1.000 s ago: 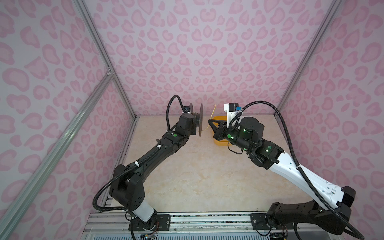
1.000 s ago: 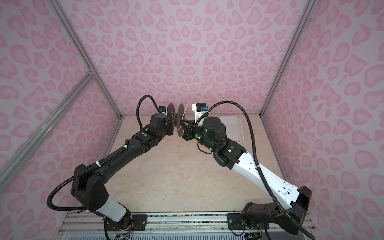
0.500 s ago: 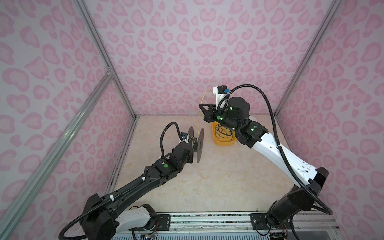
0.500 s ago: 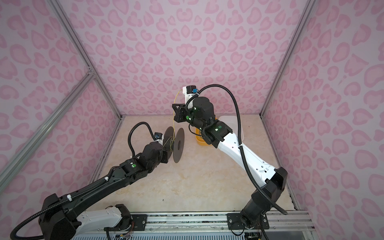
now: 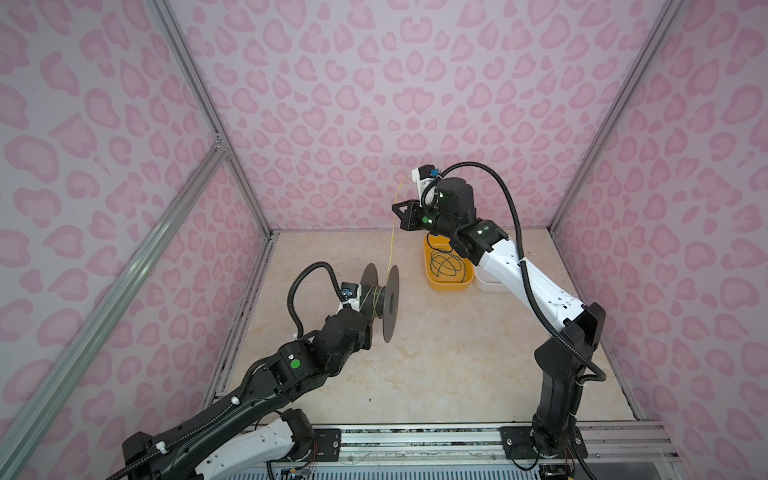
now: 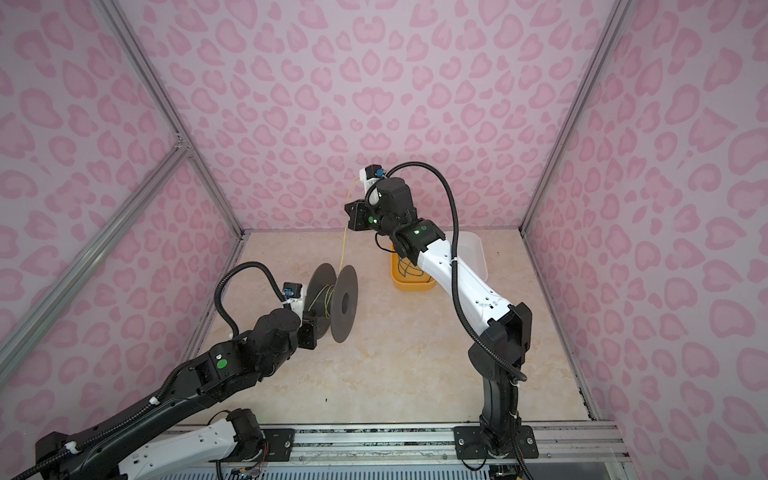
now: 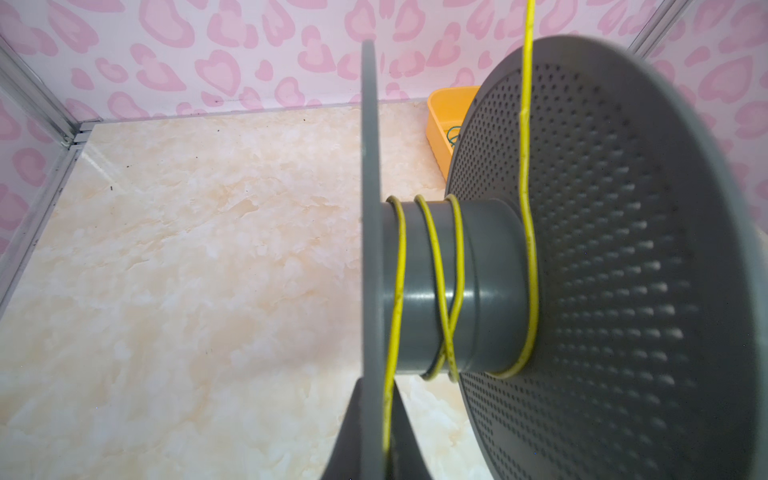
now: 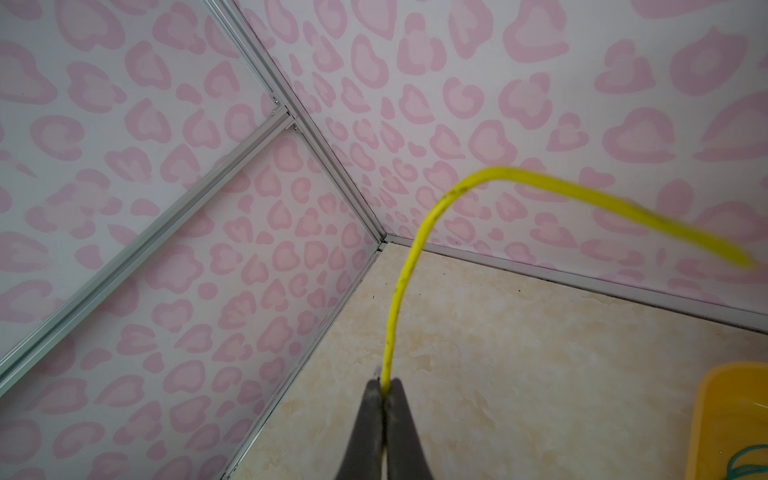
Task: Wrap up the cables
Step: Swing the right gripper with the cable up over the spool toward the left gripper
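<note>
Left wrist view: the yellow cable [image 7: 436,266] makes a few loose turns round the spool [image 7: 490,286] hub, then rises past one flange. The left gripper [image 7: 376,399] is clamped on the other flange, while the right gripper [image 8: 384,388], held above, pinches the yellow cable near its end. The green cable [image 5: 444,264] lies coiled in the bin [image 5: 451,286].

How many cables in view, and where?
2. The yellow cable runs from the spool to the right gripper, which pinches it. The green cable lies in the orange bin; the right arm covers part of it, so more could hide.
</note>
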`<state>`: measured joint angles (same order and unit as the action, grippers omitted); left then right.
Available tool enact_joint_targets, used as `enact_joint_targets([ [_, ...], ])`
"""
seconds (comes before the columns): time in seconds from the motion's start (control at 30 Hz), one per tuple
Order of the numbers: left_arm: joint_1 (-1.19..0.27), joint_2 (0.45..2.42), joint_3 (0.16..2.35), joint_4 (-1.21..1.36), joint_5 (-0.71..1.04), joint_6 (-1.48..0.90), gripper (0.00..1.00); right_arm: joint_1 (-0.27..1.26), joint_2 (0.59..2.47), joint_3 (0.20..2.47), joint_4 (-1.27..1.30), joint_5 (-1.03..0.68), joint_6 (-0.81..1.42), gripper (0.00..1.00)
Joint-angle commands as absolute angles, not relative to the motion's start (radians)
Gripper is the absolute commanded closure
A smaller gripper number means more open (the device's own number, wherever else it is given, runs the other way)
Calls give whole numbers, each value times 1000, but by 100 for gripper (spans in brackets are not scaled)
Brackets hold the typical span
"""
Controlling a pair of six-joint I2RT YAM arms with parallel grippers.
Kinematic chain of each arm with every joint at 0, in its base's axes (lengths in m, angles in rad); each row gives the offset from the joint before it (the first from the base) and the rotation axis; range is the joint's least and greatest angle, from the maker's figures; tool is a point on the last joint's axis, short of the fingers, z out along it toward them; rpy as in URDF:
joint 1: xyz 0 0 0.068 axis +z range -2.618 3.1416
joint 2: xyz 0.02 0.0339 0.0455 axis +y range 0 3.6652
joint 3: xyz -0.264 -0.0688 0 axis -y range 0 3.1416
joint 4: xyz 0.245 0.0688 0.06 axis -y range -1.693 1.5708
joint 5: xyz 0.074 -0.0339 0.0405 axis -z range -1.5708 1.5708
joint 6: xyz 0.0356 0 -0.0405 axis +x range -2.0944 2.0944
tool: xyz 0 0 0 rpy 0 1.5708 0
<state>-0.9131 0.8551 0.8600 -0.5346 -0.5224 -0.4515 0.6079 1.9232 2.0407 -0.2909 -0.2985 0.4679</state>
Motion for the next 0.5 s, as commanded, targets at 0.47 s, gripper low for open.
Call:
enact_joint_targets([
  [0.47,-919,700,1014,-707,-497,-359,96,502,2017,2026,-123,-214,606,100],
])
